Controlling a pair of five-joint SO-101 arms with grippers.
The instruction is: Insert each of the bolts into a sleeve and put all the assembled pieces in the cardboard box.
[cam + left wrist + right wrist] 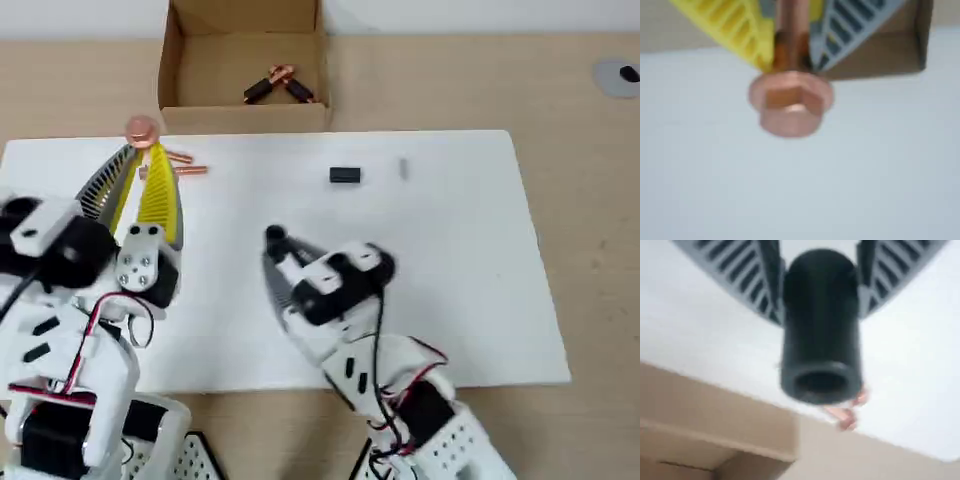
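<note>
Left gripper [146, 152] is clamping a bolt [141, 128] by its shank, head poking past the fingertips, at the mat's [450, 280] far edge, just beside the cardboard box [240, 118]. Right gripper [277, 250] is pinching a sleeve [274, 236] mid-mat, with open mat lying between them.

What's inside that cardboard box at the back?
Two assembled pieces lie in the cardboard box, copper bolts in black sleeves. Its near wall hides the floor just behind it.

No readable text or signs anywhere
</note>
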